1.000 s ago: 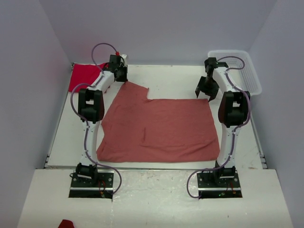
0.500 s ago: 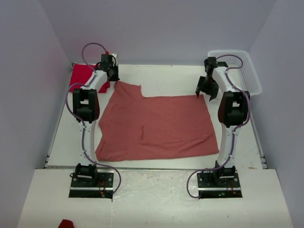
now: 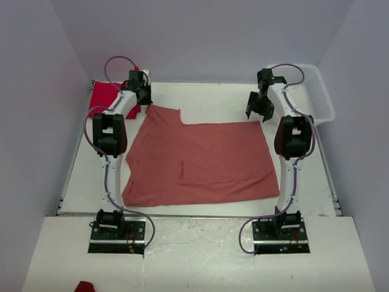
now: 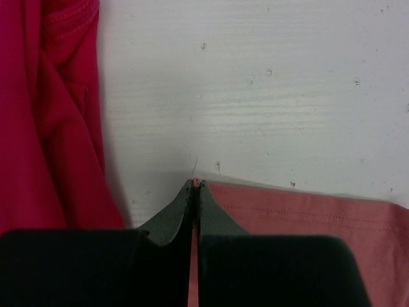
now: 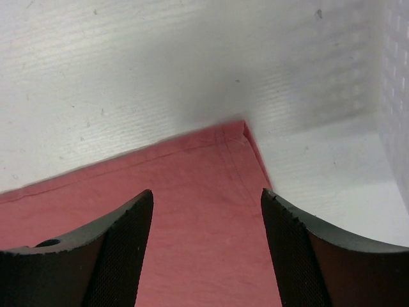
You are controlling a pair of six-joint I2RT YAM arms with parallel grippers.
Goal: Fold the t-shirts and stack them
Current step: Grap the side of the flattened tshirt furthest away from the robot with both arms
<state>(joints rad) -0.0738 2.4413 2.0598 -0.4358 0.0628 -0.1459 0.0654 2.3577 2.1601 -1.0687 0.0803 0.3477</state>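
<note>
- On the surface (image 3: 206, 100), the salmon t-shirt (image 3: 200, 161) lies spread flat; the red t-shirt (image 3: 103, 97) sits far left.
- Left gripper (image 4: 195, 185) pinches the salmon t-shirt's far-left corner.
- Right gripper (image 5: 206, 192) gapes wide over its far-right corner.

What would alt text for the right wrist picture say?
The right gripper, its two dark fingers spread open, hovers over a hemmed corner of the salmon-pink t-shirt lying flat on the white table. A white mesh basket edges the right side.

Spread tee (image 3: 200, 161) flat mid-desk (image 3: 213, 100). Folded tee (image 3: 103, 96) at far-left corner, near spread tee's far-left corner. Basket (image 3: 316, 91) at far-right corner.
</note>
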